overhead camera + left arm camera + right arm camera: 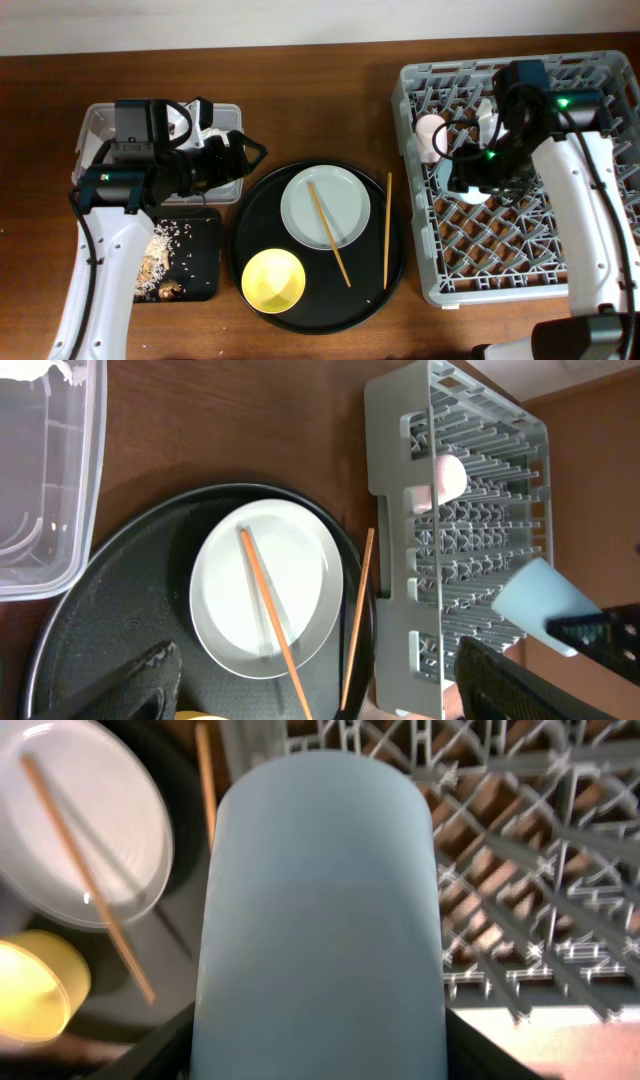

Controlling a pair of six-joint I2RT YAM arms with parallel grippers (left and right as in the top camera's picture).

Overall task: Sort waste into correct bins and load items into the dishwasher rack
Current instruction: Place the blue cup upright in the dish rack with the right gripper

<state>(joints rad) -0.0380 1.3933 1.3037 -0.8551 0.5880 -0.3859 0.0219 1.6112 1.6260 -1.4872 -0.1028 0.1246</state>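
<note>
Right gripper pinches the light-blue cup over the dishwasher rack; left gripper hovers, seemingly spread, by the clear tub.

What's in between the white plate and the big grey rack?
One wooden chopstick lies there, on the bare right side of the round black tray, between the plate and the rack. The overhead view shows it best.

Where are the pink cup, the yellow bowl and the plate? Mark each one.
pink cup [431,135], overhead view, middle of its body.
yellow bowl [273,280], overhead view, middle of its inside.
plate [352,200], overhead view, bare right part.
</note>
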